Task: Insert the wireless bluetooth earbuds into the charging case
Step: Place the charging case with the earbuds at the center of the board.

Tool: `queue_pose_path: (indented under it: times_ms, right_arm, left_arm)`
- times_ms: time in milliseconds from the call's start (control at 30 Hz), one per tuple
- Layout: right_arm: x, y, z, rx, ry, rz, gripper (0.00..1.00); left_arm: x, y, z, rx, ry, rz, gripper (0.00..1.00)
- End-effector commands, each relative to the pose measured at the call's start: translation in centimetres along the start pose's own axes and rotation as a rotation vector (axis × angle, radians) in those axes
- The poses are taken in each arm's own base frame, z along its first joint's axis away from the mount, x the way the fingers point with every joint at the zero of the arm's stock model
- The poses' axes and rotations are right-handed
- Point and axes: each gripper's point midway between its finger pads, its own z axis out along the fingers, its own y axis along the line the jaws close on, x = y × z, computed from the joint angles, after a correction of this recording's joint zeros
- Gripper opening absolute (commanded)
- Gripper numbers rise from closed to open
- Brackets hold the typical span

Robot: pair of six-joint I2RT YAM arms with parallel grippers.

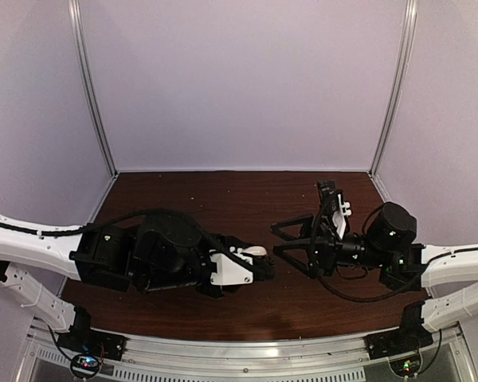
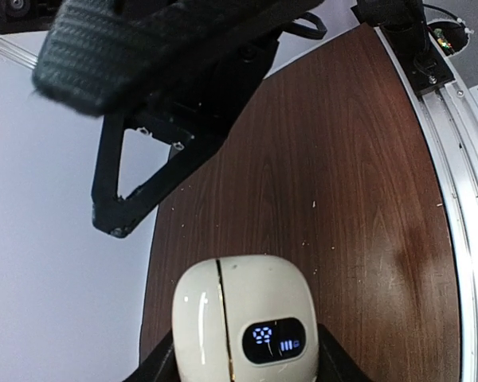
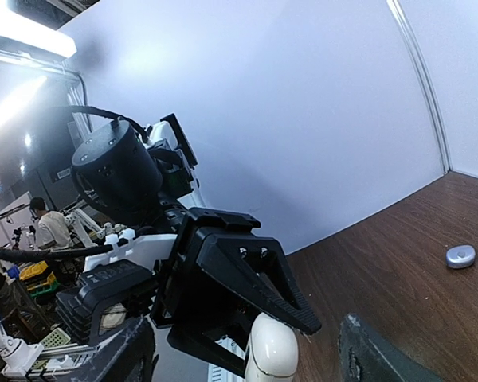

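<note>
Left fingers (image 2: 158, 368) are clamped on the charging case (image 2: 243, 318), a cream-white shell with its lid closed, held above the counter (image 2: 342, 199). Its dark lit display shows two digits too blurred to read with certainty, beside three battery bars. Right fingers (image 2: 143, 48) stand spread, grasping nothing, facing the case. One rounded bluish-grey object (image 3: 460, 255) lies on the counter, well apart.

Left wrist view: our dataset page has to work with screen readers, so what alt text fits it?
A cream charging case with a glowing blue battery display sits gripped in the left gripper at the bottom edge, over a dark wood table. The black right gripper fills the upper left, open.
</note>
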Motion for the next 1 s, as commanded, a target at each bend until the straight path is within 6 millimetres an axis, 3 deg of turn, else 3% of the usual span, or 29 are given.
queue_pose_path:
  times_ms: [0, 200, 333, 500, 600, 800, 967]
  right_arm:
    - [-0.4, -1.3, -1.3, 0.077, -0.008, -0.055, 0.82]
    - [-2.1, -3.3, -3.9, 0.245, -0.048, -0.132, 0.99]
    - [-3.4, -4.8, -6.2, 0.38, -0.106, -0.167, 1.0]
    - [-4.7, -7.0, -9.7, 0.579, -0.188, -0.184, 1.0]
    - [-4.8, -7.7, -10.8, 0.641, -0.183, -0.195, 1.0]
    - [-3.6, -8.4, -11.0, 0.662, -0.137, -0.175, 1.0]
    - [-2.5, -9.4, -10.8, 0.683, -0.1, -0.152, 1.0]
  left_arm:
    - [-0.5, 1.7, -0.7, -0.013, -0.062, -0.09, 0.24]
    - [0.9, 3.8, 0.2, -0.01, -0.07, -0.243, 0.25]
    - [3.8, 6.8, 1.7, -0.028, -0.039, -0.436, 0.25]
    - [10.7, 10.8, 4.7, -0.081, 0.06, -0.729, 0.24]
    - [15.2, 12.1, 6.5, -0.117, 0.133, -0.886, 0.23]
    - [22.0, 12.3, 9.6, -0.151, 0.227, -1.075, 0.26]
    - [27.3, 10.9, 11.9, -0.157, 0.34, -1.18, 0.27]
